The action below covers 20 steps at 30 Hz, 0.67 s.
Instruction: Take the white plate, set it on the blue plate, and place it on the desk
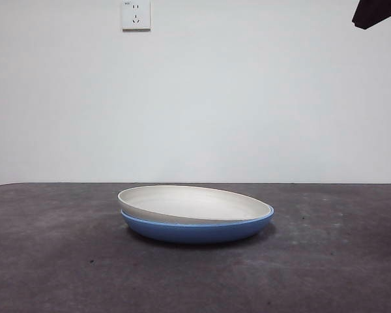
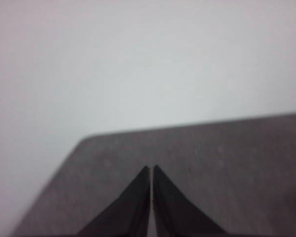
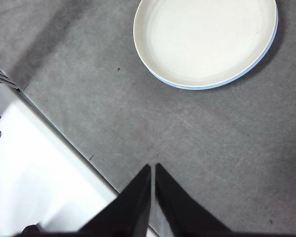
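The white plate (image 1: 194,203) rests inside the blue plate (image 1: 197,231) in the middle of the desk (image 1: 65,261), tilted a little, its left rim higher. In the right wrist view the white plate (image 3: 204,39) covers the blue plate (image 3: 259,61), which shows only as a thin blue edge. My right gripper (image 3: 152,166) is shut and empty, high above the desk and well apart from the plates; it shows as a black tip at the top right corner of the front view (image 1: 376,12). My left gripper (image 2: 151,168) is shut and empty over a bare desk corner (image 2: 227,158).
A white wall with a socket (image 1: 135,14) stands behind the desk. In the right wrist view the desk's edge and a white surface (image 3: 34,173) lie beside my right gripper.
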Each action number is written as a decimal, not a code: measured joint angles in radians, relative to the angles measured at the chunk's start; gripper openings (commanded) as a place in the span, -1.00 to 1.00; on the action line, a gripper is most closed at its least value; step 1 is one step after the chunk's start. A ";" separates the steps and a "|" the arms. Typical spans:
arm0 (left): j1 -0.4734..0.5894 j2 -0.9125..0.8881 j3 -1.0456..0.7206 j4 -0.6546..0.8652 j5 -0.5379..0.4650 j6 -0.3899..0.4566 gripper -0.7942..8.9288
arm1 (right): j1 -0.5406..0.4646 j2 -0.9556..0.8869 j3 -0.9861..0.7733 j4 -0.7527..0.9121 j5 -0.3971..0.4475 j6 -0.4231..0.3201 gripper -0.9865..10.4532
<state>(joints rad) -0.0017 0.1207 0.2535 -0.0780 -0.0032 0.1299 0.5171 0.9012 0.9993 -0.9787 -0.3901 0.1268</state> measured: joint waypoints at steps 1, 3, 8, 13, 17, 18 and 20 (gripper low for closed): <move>0.000 -0.014 -0.029 0.000 0.000 0.000 -0.81 | 0.000 0.000 0.000 0.000 0.000 0.000 -0.81; 0.000 -0.040 -0.081 -0.002 0.000 -0.006 -0.81 | 0.000 0.000 0.000 0.000 0.000 0.000 -0.81; 0.000 -0.093 -0.164 0.000 0.000 -0.021 -0.81 | 0.000 0.000 0.000 0.000 0.000 0.000 -0.81; 0.000 -0.116 -0.219 -0.003 0.000 -0.038 -0.81 | 0.000 0.000 0.000 0.000 0.000 0.000 -0.81; 0.000 -0.116 -0.221 -0.031 0.000 -0.039 -0.81 | 0.000 0.000 0.000 0.000 0.000 0.000 -0.81; 0.000 -0.116 -0.221 -0.041 0.000 -0.039 -0.81 | 0.000 0.000 0.000 0.000 0.000 0.000 -0.81; 0.000 -0.116 -0.221 -0.083 0.000 -0.039 -0.81 | 0.000 0.000 0.000 0.000 0.000 0.000 -0.81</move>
<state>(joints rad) -0.0017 0.0051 0.0326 -0.1608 -0.0029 0.0906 0.5171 0.9012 0.9993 -0.9787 -0.3901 0.1268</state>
